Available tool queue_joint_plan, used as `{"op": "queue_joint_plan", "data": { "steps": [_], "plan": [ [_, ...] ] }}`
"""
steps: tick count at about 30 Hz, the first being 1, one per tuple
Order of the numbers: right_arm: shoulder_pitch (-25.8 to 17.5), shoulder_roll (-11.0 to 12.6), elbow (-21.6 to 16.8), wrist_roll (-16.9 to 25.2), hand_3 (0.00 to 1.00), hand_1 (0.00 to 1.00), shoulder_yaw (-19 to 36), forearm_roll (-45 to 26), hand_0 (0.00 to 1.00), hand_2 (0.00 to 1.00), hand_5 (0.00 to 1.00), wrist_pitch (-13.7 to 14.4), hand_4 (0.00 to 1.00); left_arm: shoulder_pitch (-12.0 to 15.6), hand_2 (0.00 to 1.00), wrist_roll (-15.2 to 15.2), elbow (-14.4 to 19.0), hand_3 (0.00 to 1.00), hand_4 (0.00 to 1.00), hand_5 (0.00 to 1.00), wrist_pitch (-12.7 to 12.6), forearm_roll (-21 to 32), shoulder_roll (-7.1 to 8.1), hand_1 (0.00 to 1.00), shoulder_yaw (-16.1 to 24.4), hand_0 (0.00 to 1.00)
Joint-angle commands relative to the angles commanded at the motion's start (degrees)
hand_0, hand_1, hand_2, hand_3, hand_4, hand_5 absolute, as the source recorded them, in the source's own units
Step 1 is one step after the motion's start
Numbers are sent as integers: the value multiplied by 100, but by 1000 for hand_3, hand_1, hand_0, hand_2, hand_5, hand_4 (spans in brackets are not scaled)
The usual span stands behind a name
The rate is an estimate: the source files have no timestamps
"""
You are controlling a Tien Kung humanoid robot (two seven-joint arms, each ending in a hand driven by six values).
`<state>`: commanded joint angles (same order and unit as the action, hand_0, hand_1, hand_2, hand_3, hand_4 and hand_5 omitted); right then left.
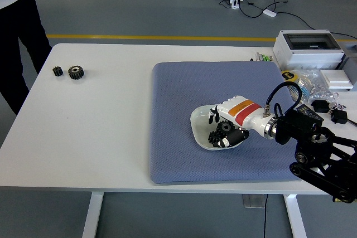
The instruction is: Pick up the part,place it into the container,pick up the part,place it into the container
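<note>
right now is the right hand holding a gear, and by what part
It cannot be told. The right hand is down in the white dish with a black gear among its fingers, but the contact is hidden.

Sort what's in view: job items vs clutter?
Job: right hand over the white container on the blue mat; black gear at its fingers; two gears at the table's far left.
Clutter: grey box, cables and bags at right.
</note>
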<state>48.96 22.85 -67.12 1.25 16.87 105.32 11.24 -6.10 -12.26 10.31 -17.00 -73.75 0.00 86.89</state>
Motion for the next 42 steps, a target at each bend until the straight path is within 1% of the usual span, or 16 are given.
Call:
{"op": "queue_joint_plan", "data": {
  "steps": [5, 8, 12, 17, 19, 21, 23, 24, 26, 29, 30, 32, 35, 36, 41, 42],
  "plan": [
    [-125, 184, -310, 45, 577, 317, 374, -432, 80, 540, 376, 135, 983, 20, 700, -7, 0, 589, 687, 652, 9, -28, 0, 642, 3, 677],
    [-241, 289, -446, 62, 577, 317, 706, -724, 80, 540, 376, 302, 983, 33, 700, -17, 0, 589, 687, 652, 11, -59, 0, 642, 9, 677],
    [-358, 391, -480, 86, 569, 319, 1061, -1089, 86, 539, 371, 447, 976, 46, 700, -24, 0, 590, 688, 653, 10, -77, 0, 643, 16, 677],
    [-631, 577, -432, 74, 569, 319, 1758, -1693, 86, 539, 371, 702, 976, 68, 700, -25, 0, 590, 688, 653, 8, -90, 0, 643, 17, 677],
    [-732, 622, -420, -62, 571, 333, 1992, -1885, 101, 542, 372, 677, 973, 71, 700, -22, 0, 590, 687, 653, 8, -82, 0, 643, 14, 677],
    [-792, 621, -394, -140, 571, 333, 2092, -1952, 101, 542, 372, 626, 973, 75, 700, -19, 0, 590, 687, 653, 10, -76, 0, 643, 12, 677],
    [-944, 578, -315, -370, 571, 333, 2376, -2026, 101, 542, 372, 460, 973, 83, 700, -17, 0, 590, 687, 653, 15, -69, 0, 643, 6, 677],
    [-990, 559, -286, -445, 817, 628, 2472, -2033, 562, 774, 453, 415, 998, 83, 698, -18, 0, 588, 688, 656, 15, -67, 0, 643, -1, 676],
    [-1109, 504, -197, -538, 817, 628, 2648, -2066, 562, 774, 453, 398, 998, 73, 698, -18, 0, 588, 688, 656, 18, -63, 0, 643, -31, 676],
    [-1223, 485, -152, -569, 817, 628, 2703, -2097, 562, 774, 453, 434, 998, 66, 698, -18, 0, 588, 688, 656, 23, -64, 0, 643, -46, 676],
    [-1247, 488, -152, -572, 872, 739, 2701, -2089, 779, 855, 511, 452, 998, 65, 698, -18, 0, 588, 688, 659, 23, -67, 0, 642, -44, 678],
    [-1320, 517, -220, -617, 872, 739, 2684, -2049, 779, 855, 511, 400, 998, 65, 698, -16, 0, 588, 688, 659, 25, -56, 0, 642, -52, 678],
    [-1410, 565, -425, -687, 872, 739, 2654, -1807, 779, 855, 511, 221, 998, 68, 698, -10, 0, 588, 688, 659, 21, -69, 0, 642, -26, 678],
    [-1430, 572, -480, -706, 887, 794, 2648, -1731, 866, 865, 585, 166, 998, 68, 696, -10, 0, 586, 687, 659, 20, -74, 0, 642, -22, 677],
    [-1465, 540, -552, -793, 887, 794, 2585, -1666, 866, 865, 585, -58, 998, 61, 696, -10, 0, 586, 687, 659, 27, -92, 0, 642, -33, 677],
    [-1468, 533, -543, -797, 983, 900, 2569, -1687, 998, 948, 664, -70, 998, 58, 697, -9, 0, 586, 684, 659, 28, -93, 0, 641, -35, 676]
  ]
}}
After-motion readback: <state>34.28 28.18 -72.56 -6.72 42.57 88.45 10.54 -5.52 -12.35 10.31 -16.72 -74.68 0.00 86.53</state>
